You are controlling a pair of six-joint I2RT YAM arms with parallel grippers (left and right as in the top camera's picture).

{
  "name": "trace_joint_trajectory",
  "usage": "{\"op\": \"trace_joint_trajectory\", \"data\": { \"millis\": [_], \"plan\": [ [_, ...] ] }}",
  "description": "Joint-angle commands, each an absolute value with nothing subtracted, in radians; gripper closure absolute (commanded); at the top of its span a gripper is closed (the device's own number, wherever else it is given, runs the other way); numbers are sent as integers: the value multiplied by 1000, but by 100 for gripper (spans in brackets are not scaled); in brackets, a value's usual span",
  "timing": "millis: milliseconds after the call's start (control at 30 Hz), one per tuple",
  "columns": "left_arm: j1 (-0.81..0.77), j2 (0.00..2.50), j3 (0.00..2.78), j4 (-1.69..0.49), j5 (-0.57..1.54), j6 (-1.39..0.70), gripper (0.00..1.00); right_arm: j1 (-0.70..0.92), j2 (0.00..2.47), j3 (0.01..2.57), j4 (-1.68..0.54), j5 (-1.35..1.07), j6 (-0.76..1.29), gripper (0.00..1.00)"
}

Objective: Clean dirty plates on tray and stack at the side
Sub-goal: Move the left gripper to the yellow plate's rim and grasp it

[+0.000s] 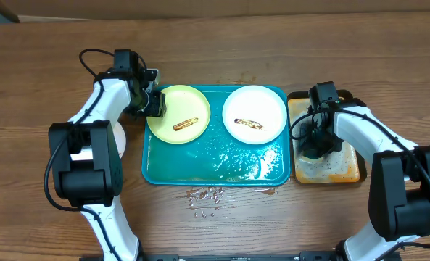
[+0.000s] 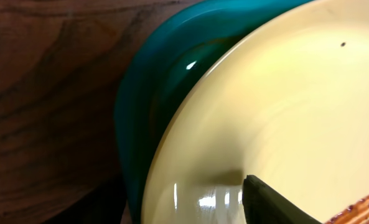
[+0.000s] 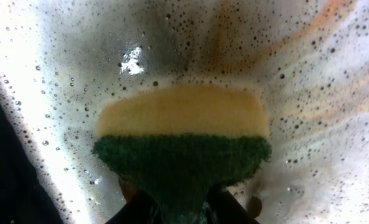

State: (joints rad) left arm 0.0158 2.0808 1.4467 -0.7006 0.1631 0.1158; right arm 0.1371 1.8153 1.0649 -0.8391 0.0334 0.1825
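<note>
The teal tray (image 1: pixel 215 165) is wet and holds two plates. The pale yellow-green plate (image 1: pixel 189 101) lies at its left with a brown smear, overlapping the tray's left rim (image 2: pixel 153 81). A white plate (image 1: pixel 264 107) with a brown smear lies at its right. My left gripper (image 1: pixel 155 104) is at the yellow-green plate's left rim. In the left wrist view one black finger (image 2: pixel 251 190) presses on the plate's inner face (image 2: pixel 296 106), and the other finger is outside its rim. My right gripper (image 1: pixel 317 141) is shut on a yellow-and-green sponge (image 3: pixel 181 124), which it presses into foam.
The smaller orange-brown tray (image 1: pixel 347 171), full of soapy foam, stands right of the teal tray. Water drops (image 1: pixel 206 194) lie on the wood in front of the teal tray. A white round edge (image 1: pixel 119 138) shows beside the left arm, mostly hidden.
</note>
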Motion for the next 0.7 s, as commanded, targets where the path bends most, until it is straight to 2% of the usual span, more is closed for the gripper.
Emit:
{"op": "trace_joint_trajectory", "data": {
  "millis": [0,167,333,667],
  "plan": [
    [6,2075,1462,-702,101,116,36,133,1847,1066,-843,13,186,76],
    [6,2026,1489,-694,108,118,35,133,1847,1066,-842,12,186,76],
    [-6,2022,1490,-672,201,181,36,133,1847,1066,-842,12,186,76],
    [-15,2033,1488,-612,200,187,33,133,1847,1066,-844,12,186,76]
  ]
}}
